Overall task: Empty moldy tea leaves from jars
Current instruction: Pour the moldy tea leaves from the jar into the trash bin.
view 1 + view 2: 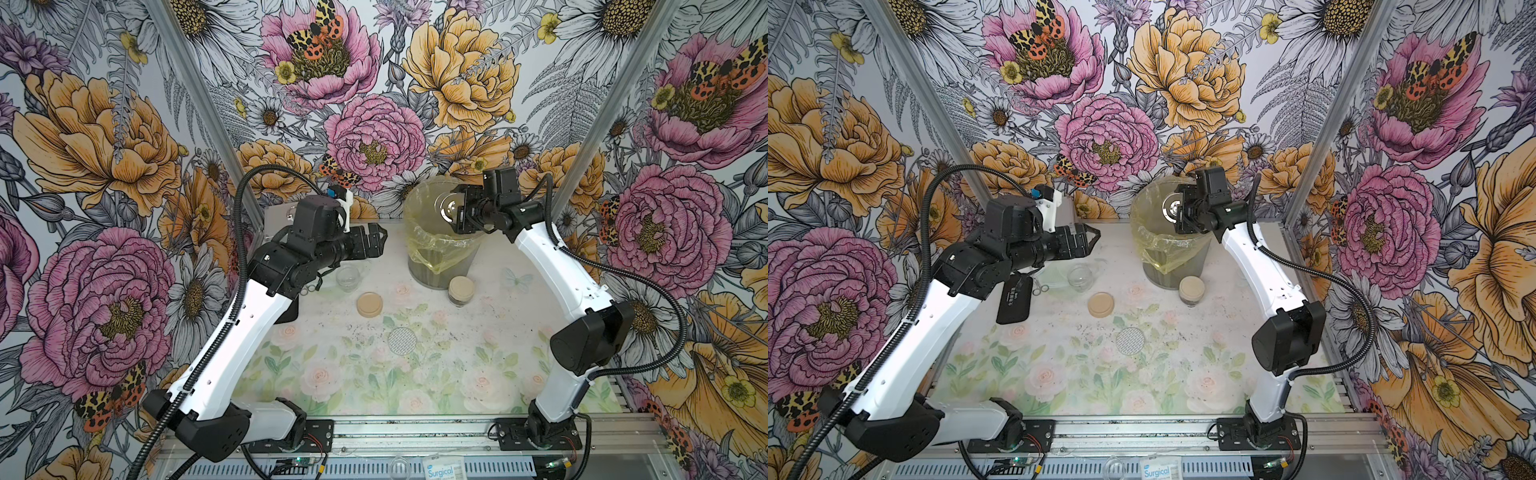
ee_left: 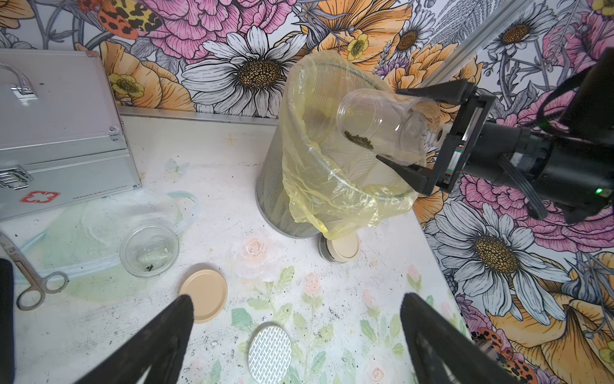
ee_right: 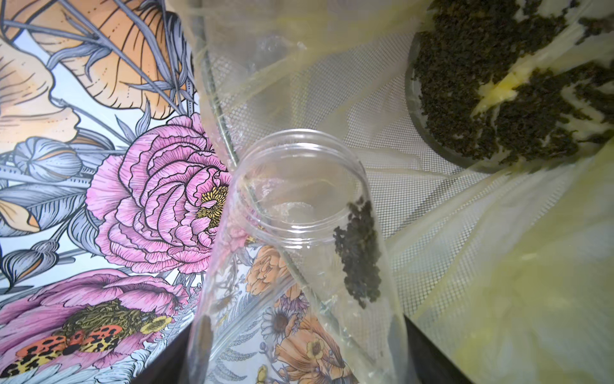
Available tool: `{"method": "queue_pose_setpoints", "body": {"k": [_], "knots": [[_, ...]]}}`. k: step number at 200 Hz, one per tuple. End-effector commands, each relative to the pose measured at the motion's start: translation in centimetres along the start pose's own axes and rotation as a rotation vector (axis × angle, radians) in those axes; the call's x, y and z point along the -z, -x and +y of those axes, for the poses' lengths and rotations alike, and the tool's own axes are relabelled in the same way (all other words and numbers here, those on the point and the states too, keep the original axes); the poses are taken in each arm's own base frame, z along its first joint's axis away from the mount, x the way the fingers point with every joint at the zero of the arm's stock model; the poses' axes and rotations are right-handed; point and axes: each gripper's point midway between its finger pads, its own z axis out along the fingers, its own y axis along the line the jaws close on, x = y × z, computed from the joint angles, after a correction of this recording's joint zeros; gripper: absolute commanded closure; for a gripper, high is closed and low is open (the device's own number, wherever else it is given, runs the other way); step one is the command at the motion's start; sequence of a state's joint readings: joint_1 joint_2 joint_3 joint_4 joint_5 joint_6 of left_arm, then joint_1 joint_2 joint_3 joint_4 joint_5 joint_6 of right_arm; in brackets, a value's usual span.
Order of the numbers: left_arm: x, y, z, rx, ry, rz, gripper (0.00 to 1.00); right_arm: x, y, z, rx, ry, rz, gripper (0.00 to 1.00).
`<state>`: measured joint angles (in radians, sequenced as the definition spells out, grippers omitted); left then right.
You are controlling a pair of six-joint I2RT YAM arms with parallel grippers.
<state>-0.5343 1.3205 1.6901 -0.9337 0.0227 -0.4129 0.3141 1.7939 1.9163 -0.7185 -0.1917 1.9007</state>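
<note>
Over the bin, right fingers clamp a jar; wrist views alone show its leaves; left fingers apart.

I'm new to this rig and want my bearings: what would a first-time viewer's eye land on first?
The right gripper is shut on a clear jar tipped mouth-first over the yellow-bagged mesh bin at the back of the table, with a clump of tea leaves inside the jar. Beside the bin stands a lidded jar with dark contents. The left gripper hangs open above the table.
</note>
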Motion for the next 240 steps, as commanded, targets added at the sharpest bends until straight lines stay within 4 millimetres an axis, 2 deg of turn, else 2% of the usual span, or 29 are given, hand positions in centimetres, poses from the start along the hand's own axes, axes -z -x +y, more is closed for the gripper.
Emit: {"method": "queue_pose_setpoints", "body": {"k": [1, 22, 41, 93, 148, 187, 208, 240], "knots": [[0.2, 0.9, -0.9, -0.006, -0.017, -0.034, 0.01, -0.6, 0.0, -0.2, -0.112, 0.025, 0.001, 0.99], [0.3, 0.8, -0.8, -0.007, -0.011, -0.035, 0.01, -0.7, 0.1, 1.2, -0.116, 0.06, -0.021, 0.99], [0.4, 0.8, -0.7, -0.005, -0.008, -0.038, 0.01, -1.2, 0.4, 1.1, -0.159, 0.058, -0.031, 0.99], [0.2, 0.7, -0.7, -0.004, -0.009, -0.033, 0.01, -1.0, 0.2, 2.6, -0.161, 0.093, -0.035, 1.0], [0.5, 0.9, -0.8, -0.002, -0.013, -0.04, 0.01, 1.6, 0.0, 4.1, -0.176, 0.161, -0.064, 1.0], [0.8, 0.8, -1.0, -0.002, -0.017, -0.043, 0.01, 4.0, -1.5, 5.3, -0.158, 0.219, -0.059, 1.0], [1.0, 0.8, -1.1, 0.0, -0.018, -0.05, 0.01, 4.0, -1.0, 4.0, -0.168, 0.202, -0.095, 1.0], [1.4, 0.7, -1.3, -0.001, -0.023, -0.054, 0.01, 1.8, 0.7, 1.2, -0.24, 0.129, -0.129, 1.0]]}}
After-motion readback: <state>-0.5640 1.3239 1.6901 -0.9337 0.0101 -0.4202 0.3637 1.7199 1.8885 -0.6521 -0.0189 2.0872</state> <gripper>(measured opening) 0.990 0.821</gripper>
